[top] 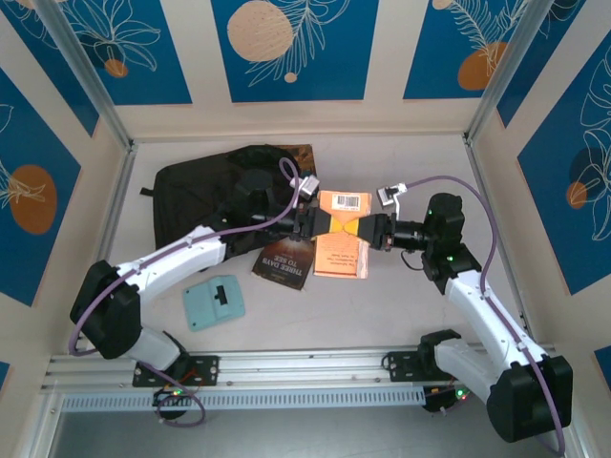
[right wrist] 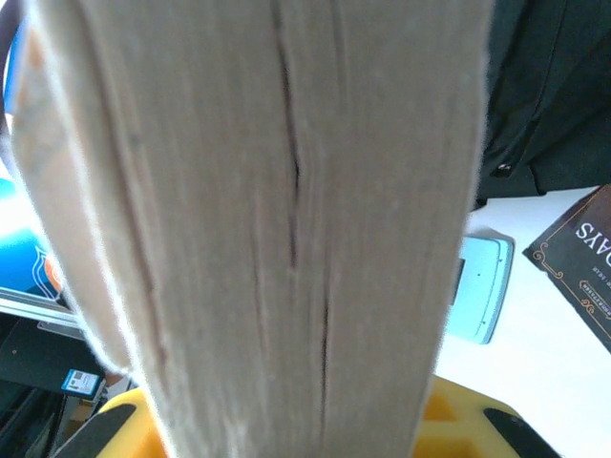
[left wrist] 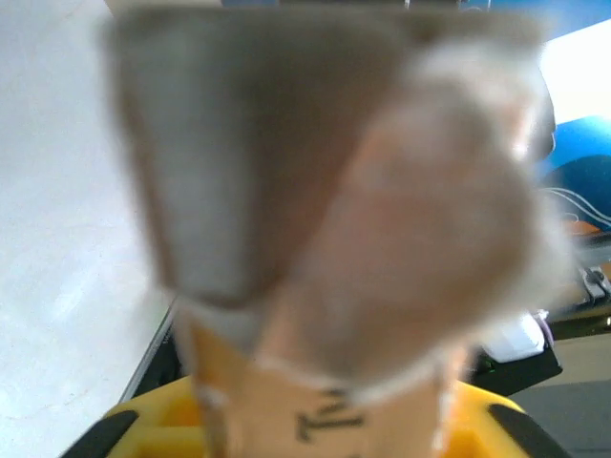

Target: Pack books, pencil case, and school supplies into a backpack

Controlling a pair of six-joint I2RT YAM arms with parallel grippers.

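An orange book hangs above the middle of the table, held from both sides. My left gripper is shut on its left edge and my right gripper is shut on its right edge. In the left wrist view the orange book is a close blur with black print on its cover. Its page edges run up between the jaws in the right wrist view. The black backpack lies at the back left, behind the left arm. A dark brown book lies flat just left of the orange one. A light-teal piece lies near the front left.
Another book's brown corner pokes out behind the backpack. The dark brown book, the teal piece and the backpack show past the pages in the right wrist view. Walls enclose the table; a metal rail runs along its near edge.
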